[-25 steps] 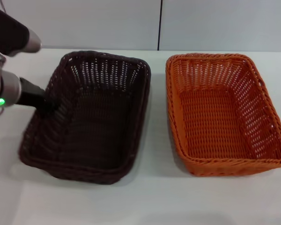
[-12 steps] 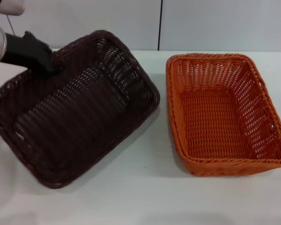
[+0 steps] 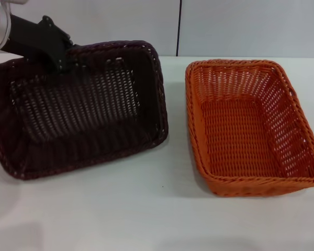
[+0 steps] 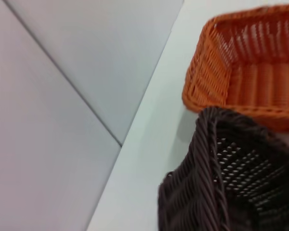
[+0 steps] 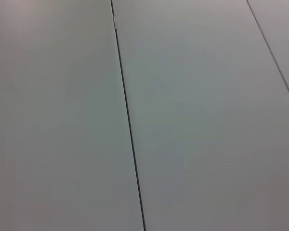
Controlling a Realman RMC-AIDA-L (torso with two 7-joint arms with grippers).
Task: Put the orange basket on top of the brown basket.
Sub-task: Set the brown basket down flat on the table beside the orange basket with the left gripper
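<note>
Dark wicker fills the left: the brown basket point(image 3: 83, 110) hangs tilted, its far rim clamped by the left gripper point(image 3: 63, 58). Bare white table point(image 3: 162, 219) separates it from the orange basket point(image 3: 251, 125), sitting flat at right with nothing over it.

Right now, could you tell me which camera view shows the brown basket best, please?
The head view: the whole brown basket shows, tilted up, with the left gripper on its far rim, beside the orange basket. The left wrist view catches only one corner of it; the right wrist view shows none, just wall panels.
</note>
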